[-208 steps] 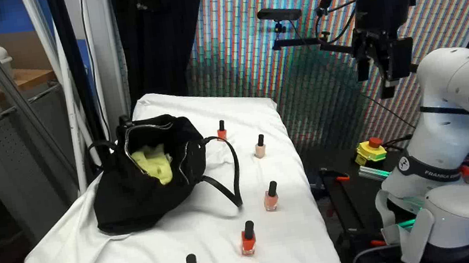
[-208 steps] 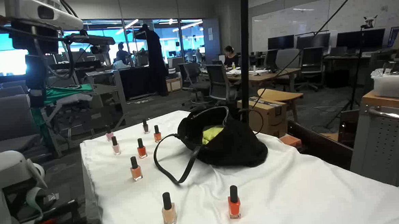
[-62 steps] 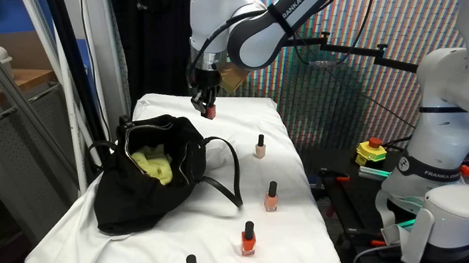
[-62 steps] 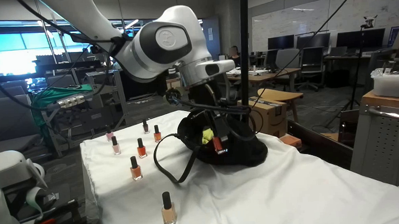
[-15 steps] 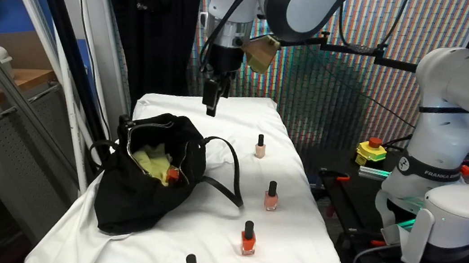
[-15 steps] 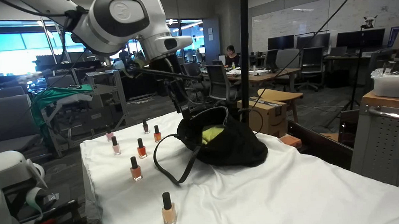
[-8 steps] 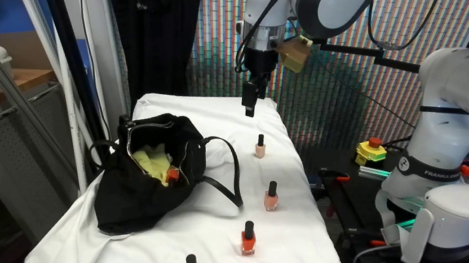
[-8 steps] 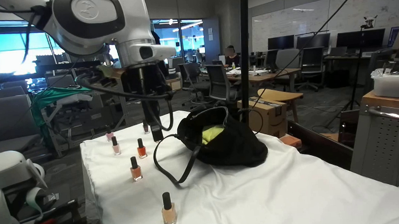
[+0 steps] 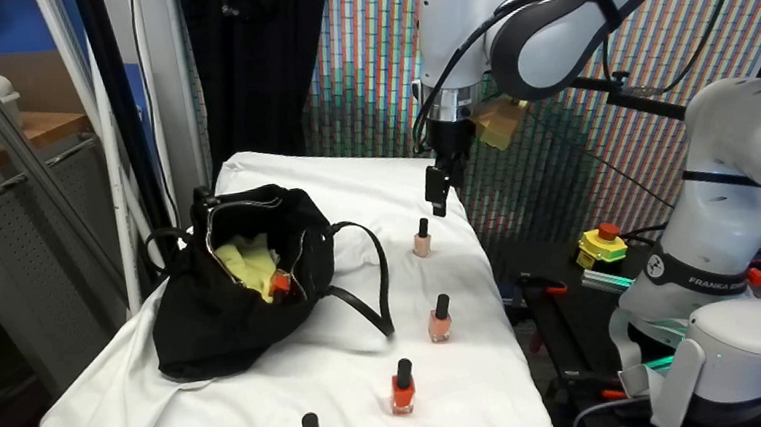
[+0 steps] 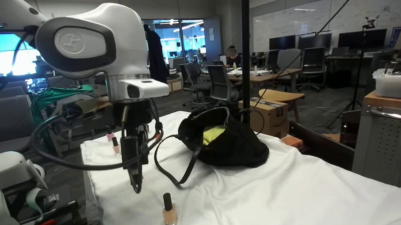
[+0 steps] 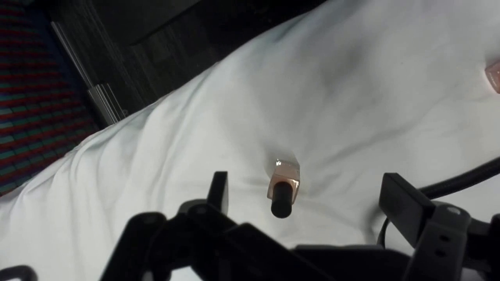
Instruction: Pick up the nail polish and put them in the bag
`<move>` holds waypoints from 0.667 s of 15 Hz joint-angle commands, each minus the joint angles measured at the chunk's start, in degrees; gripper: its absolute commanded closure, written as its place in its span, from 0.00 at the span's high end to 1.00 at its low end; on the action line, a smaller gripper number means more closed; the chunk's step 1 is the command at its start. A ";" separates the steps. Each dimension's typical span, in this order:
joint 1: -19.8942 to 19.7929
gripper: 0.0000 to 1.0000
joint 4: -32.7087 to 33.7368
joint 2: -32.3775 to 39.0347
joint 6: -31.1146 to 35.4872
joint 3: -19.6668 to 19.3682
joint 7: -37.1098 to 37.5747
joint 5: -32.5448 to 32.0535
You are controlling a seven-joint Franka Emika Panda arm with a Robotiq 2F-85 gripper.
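We see the black handbag [image 9: 216, 331] left of centre in an exterior view; our gripper [image 11: 310, 195], parted and empty, hovers near the beige nail polish bottle [image 11: 286, 174], near centre in the wrist view; an off-centre descent could topple it.

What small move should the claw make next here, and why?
Probably ease the open claw down over the pale nail polish bottle: it stands upright and shows between the spread jaws in the wrist view, while the claw hovers above, holding nothing.

White arm [image 9: 547, 53] — black hand [image 11: 304, 188]
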 commanded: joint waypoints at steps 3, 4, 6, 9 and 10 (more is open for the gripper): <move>-1.21 1.00 -0.72 4.03 5.60 -0.47 -3.28 5.13; -1.13 1.00 -0.45 5.10 6.25 -0.63 -4.29 6.14; -1.22 1.00 -0.05 7.29 8.18 -0.90 -5.51 7.62; -1.38 1.00 0.91 10.54 10.18 -1.51 -8.47 8.95; -1.46 1.00 1.15 11.59 11.12 -1.74 -9.41 8.95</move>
